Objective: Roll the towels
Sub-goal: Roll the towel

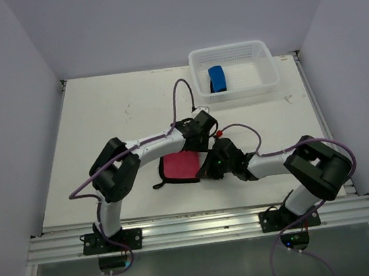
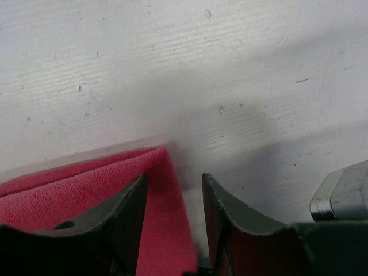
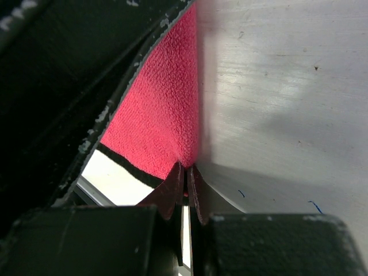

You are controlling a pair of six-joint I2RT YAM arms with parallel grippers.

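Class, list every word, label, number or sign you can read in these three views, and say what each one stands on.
None can be read.
No print shows on the pink towel, blue towel, basket or table.
The small blue strokes on the table in the right wrist view are stray marks, not letters.

Robot lab cell: scuffed white desk (image 1: pixel 114 120) boxed by plain panels (image 1: pixel 3 107), left arm (image 1: pixel 117 170) and right arm (image 1: pixel 318 168) bolted to aluminium rail (image 1: pixel 203 229), loose purple cables (image 1: pixel 174 105).
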